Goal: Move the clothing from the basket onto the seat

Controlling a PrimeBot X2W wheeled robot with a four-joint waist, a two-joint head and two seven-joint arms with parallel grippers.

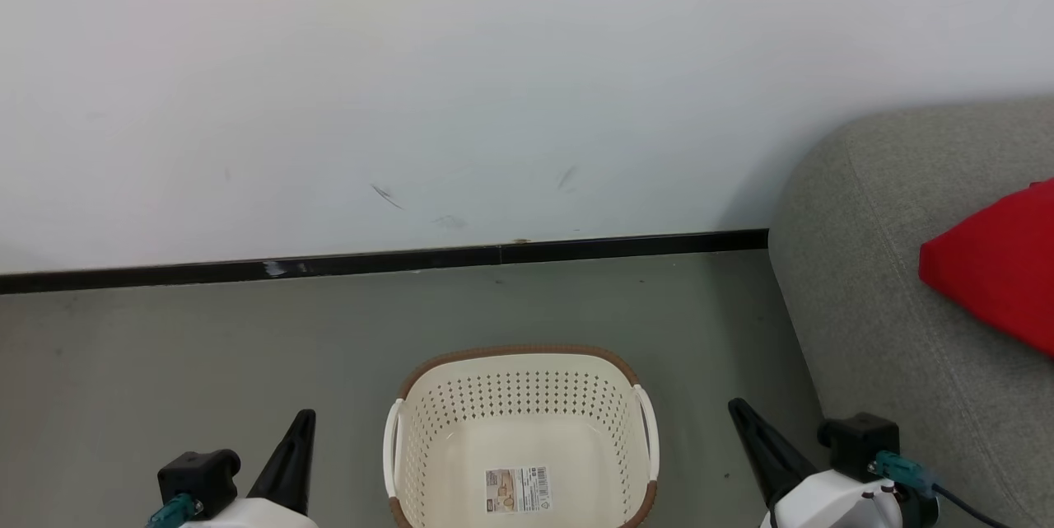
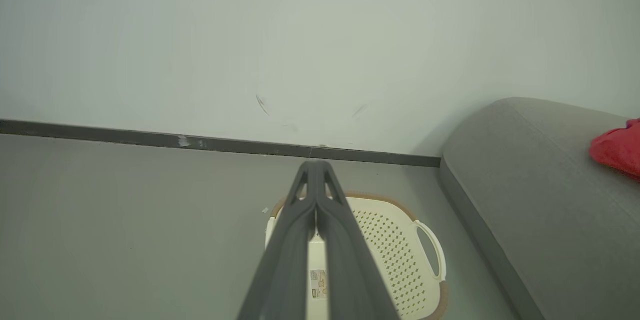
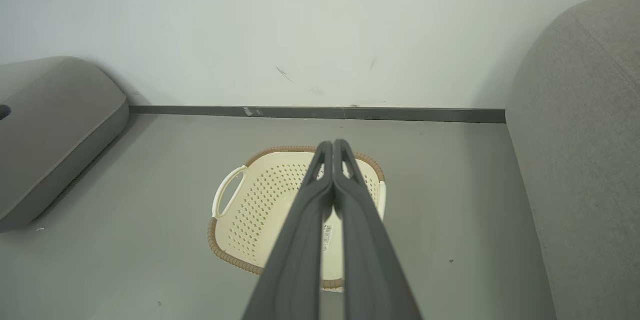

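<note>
The cream perforated basket (image 1: 519, 396) with a brown rim stands on the floor between my arms. Its inside is bare apart from a barcode label (image 1: 517, 488). Red clothing (image 1: 1000, 264) lies on the grey seat (image 1: 873, 281) at the right. My left gripper (image 1: 303, 421) hangs shut to the left of the basket, my right gripper (image 1: 741, 413) shut to its right, both holding nothing. In the left wrist view, the left gripper (image 2: 315, 165) has its fingers pressed together to the left of the basket (image 2: 395, 240), with the clothing (image 2: 617, 148) on the seat (image 2: 525, 170). The right gripper (image 3: 332, 144) is likewise shut to the right of the basket (image 3: 260, 195).
A white wall with a black baseboard (image 1: 494, 254) runs behind the basket. Grey floor (image 1: 206, 347) spreads to the left. Another grey cushioned piece (image 3: 55, 120) sits at the left in the right wrist view. The seat (image 3: 585, 110) bounds the right side.
</note>
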